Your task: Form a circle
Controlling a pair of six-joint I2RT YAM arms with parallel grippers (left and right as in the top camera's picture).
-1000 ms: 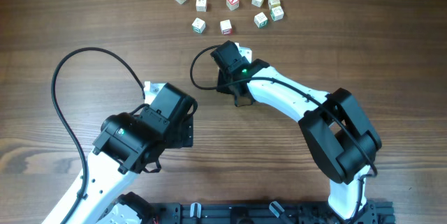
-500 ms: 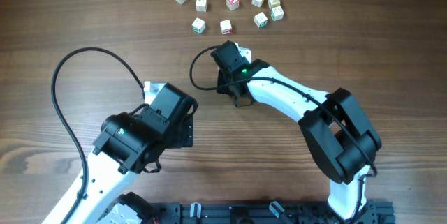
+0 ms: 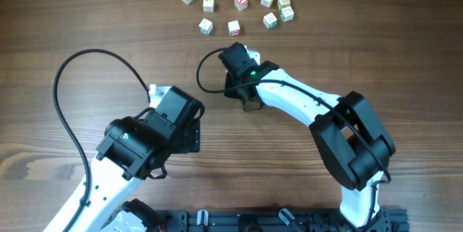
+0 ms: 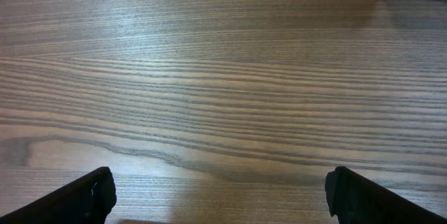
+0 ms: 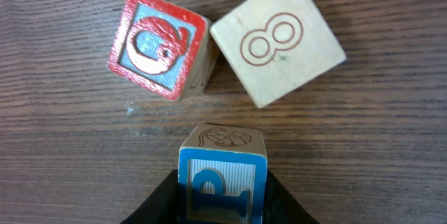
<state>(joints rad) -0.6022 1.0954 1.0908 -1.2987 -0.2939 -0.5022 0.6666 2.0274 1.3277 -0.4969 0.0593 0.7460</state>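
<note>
Across the last second almost nothing has moved. In the overhead view the letter cubes (image 3: 240,2) lie just as they did, and both arms hold the same pose. So the ring is no further along than it was a second ago.

The cubes sit at the far side of the worktop (image 3: 87,15) as a loose scatter, bunched more tightly on the right, with gaps on the left and near side. We see no closed circle yet.

The right tool (image 5: 223,199) sits just short of that scatter. Its wrist view shows the dark fingers hugging both sides of a blue P cube (image 5: 222,175), so we read it as pinching that cube. Just beyond it lie a red-framed cube (image 5: 159,45) and a pale cube marked 8 (image 5: 277,39), whose corners touch or nearly touch. We cannot match these two to cubes in the overhead view; the arm may be covering them there.

The left tool (image 4: 222,199) is spread wide over bare wood, well away from the cubes and holding nothing.

We judge the P cube is mid-placement, and where it goes in the ring is still undecided.
</note>
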